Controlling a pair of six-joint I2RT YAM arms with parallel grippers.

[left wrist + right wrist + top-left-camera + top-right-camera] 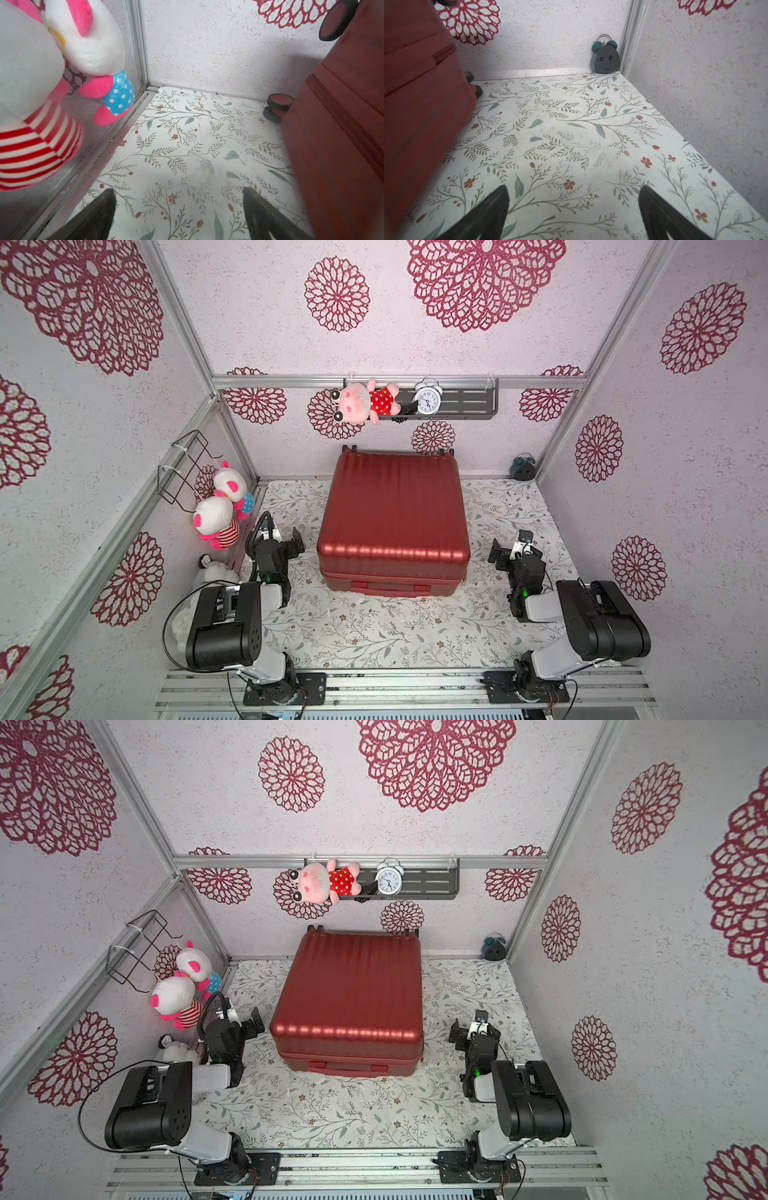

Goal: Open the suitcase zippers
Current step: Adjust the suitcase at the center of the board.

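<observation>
Top view: closed red suitcase point(394, 510)

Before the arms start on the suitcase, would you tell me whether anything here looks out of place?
Only small things: the teal alarm clock in the far corner shows its back, and the pink plush lies with its head past the end of the shelf.

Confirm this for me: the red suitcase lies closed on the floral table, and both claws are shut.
Not quite: the left claw and the right claw are open, jaws spread wide in the wrist views, holding nothing. The rest stands: the red suitcase lies closed on the floral table.
</observation>
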